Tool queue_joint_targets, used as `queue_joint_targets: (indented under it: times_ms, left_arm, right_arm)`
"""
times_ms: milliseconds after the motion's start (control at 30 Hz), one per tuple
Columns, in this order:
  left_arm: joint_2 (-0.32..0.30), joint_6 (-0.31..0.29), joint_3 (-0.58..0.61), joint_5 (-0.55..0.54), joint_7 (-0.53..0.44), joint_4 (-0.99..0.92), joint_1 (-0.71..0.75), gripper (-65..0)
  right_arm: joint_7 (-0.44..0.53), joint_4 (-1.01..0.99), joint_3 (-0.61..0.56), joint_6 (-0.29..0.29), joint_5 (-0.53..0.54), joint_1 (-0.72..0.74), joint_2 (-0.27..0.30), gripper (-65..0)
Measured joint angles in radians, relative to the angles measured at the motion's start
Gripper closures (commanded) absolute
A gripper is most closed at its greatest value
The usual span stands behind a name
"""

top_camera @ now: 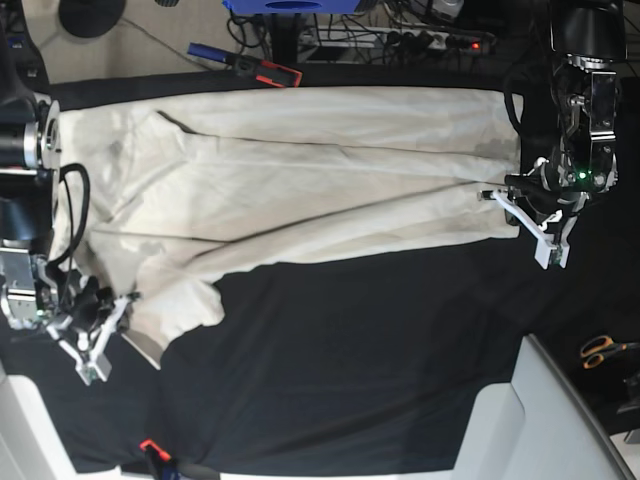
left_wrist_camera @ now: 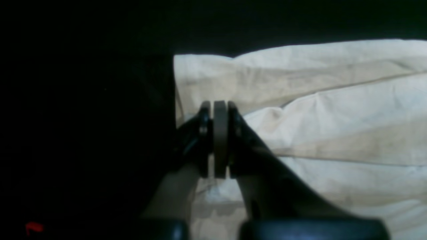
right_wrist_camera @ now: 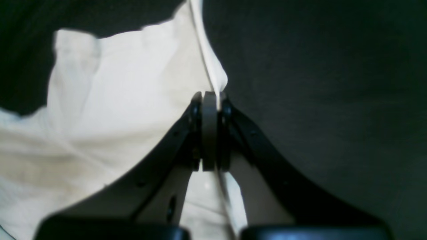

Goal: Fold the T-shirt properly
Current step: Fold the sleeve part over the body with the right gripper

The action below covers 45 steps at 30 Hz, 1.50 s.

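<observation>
left wrist view: the left gripper (left_wrist_camera: 220, 138) has its jaws pressed together, the pale pads meeting with no gap. cream cloth lies under and behind the fingers, but whether any of it is caught between the pads cannot be told from here. the t-shirt (left_wrist_camera: 333, 110) fills the right half of the view in long soft folds, its straight edge ending just left of the gripper. the black table cover (left_wrist_camera: 83, 133) takes up the left half.

right wrist view: the right gripper (right_wrist_camera: 210, 131) is pressed shut, and a thin edge of the t-shirt (right_wrist_camera: 116, 110) runs up out of the gap between the pads, so it is pinching the cloth. the rest of the shirt spreads to the left, wrinkled. the table cover (right_wrist_camera: 333, 116) lies to the right.

base view: the t-shirt (top_camera: 300, 170) lies spread lengthwise across the upper half of the black table cover (top_camera: 350, 370), one sleeve (top_camera: 175, 305) hanging toward the lower left. the right gripper (top_camera: 95, 335) sits at the left side, just beside that sleeve. the left gripper (top_camera: 535, 215) sits at the right end of the shirt, at its edge. scissors (top_camera: 600, 350) with orange handles lie at the far right, off the cover, well apart from the shirt.
</observation>
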Motion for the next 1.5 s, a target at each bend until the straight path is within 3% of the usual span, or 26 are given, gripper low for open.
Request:
queue_joint_targets:
  times_ms: [233, 567, 833, 1133, 1500]
  left_arm:
    - [-0.002, 0.000, 0.000, 0.000, 0.001, 0.002, 0.000, 0.0]
    - [-0.020, -0.003, 0.000, -0.002, 0.005, 0.005, 0.000, 0.0]
    - [-0.042, -0.003, -0.002, -0.007, 0.005, 0.093, -0.007, 0.0]
    - [-0.042, -0.003, -0.002, 0.000, 0.015, 0.091, -0.049, 0.0]
    - [-0.056, -0.003, -0.002, -0.008, 0.011, 0.092, -0.095, 0.0]
  right_arm:
    - [-0.229, 0.269, 0.001, 0.008, -0.001, -0.100, 0.000, 0.0]
    - [-0.379, 0.551, 0.003, 0.008, 0.002, -0.228, 0.002, 0.0]
    - [-0.450, 0.678, 0.003, 0.008, 0.001, -0.318, 0.003, 0.0]
    - [-0.444, 0.723, 0.108, 0.008, 0.002, -0.330, 0.008, 0.0]
    - [-0.447, 0.781, 0.105, 0.016, 0.010, -0.333, 0.025, 0.0]
